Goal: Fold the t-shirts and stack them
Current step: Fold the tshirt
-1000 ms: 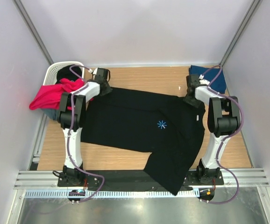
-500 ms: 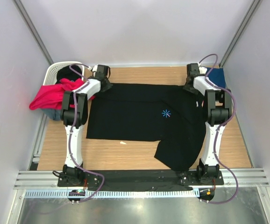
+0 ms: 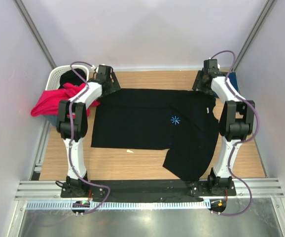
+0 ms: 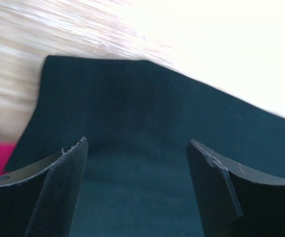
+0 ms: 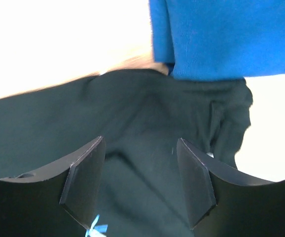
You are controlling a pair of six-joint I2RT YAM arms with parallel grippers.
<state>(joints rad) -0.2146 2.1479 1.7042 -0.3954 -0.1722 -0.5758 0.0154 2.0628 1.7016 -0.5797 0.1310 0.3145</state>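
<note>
Your big black cloth t-shirt (image 3: 142, 123) lies spread out on the brown wooden table (image 3: 132, 163). Your left gripper (image 4: 137, 148) and right gripper (image 5: 140, 143) are over its two far corners, fingers wide apart and holding nothing. The blue cloth t-shirt (image 5: 216, 34) lies just past the right one.

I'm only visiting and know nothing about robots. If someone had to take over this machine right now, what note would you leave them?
Left end effector: open, empty, over the far left corner of the black t-shirt.
Right end effector: open, empty, over its far right corner, near the blue t-shirt.
The black t-shirt lies spread on the table, its right side creased and reaching toward the near edge. The magenta-red t-shirt hangs over the white basket at far left.
Done: black one laid out.
Left: fold it, fold the magenta-red one, stack them.
</note>
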